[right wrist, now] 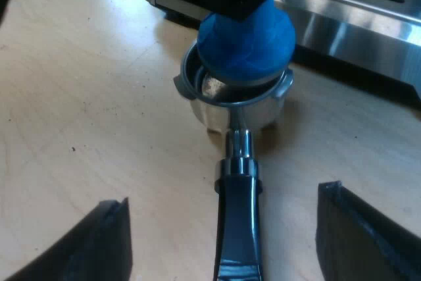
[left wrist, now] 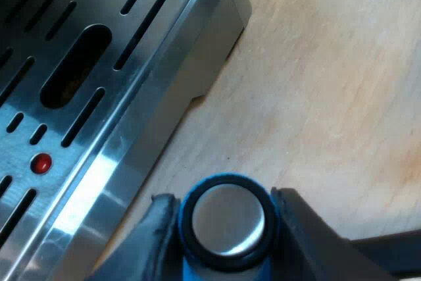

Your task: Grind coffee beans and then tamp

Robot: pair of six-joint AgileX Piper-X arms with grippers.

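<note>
- The worktop [left wrist: 329,97] is a pale wooden board; its grain runs in long, fine streaks.
- In the left wrist view the wood has a warm yellow tone, with one faint orange-pink area.
- Light falls quite evenly on it there, and the surface looks matt.
- In the right wrist view the same wood looks more beige and cooler.
- A few small dark specks and short thin marks are scattered on it there.
- Soft grey shadows with blurred edges lie on the wood, darker where something stands close above it.
</note>
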